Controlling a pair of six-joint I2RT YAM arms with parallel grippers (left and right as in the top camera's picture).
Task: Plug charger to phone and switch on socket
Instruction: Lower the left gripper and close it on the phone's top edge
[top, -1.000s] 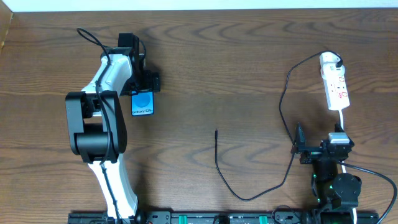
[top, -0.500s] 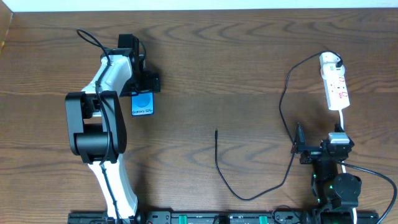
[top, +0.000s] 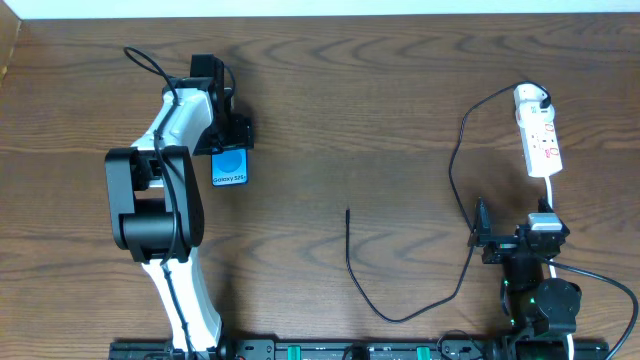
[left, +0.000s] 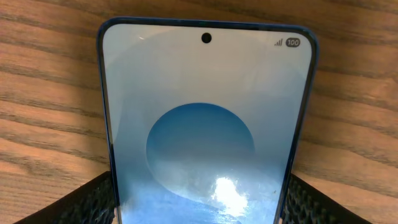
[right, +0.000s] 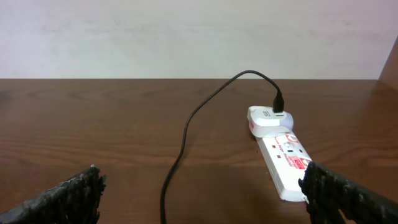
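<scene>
Left gripper (top: 231, 140): I've just narrowed it around the phone (left: 208, 93), far-left area of the counter (top: 340, 110). Pads (left: 93, 199) flank its edges, firm hold unclear. Right gripper (right: 205, 199): wide open, empty. Charger (top: 400, 319): mid-counter, not yet plugged into the phone.

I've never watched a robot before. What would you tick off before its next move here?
1. Phone lies flat, screen lit: ok.
2. Left jaws straddle the phone's sides: ok.
3. Left jaws firmly gripping it: cannot tell.
4. Charger tip lies free on the table: ok.
5. Right jaws open, empty: ok.
6. Adapter sits in the socket: ok; switch on: cannot tell.
</scene>
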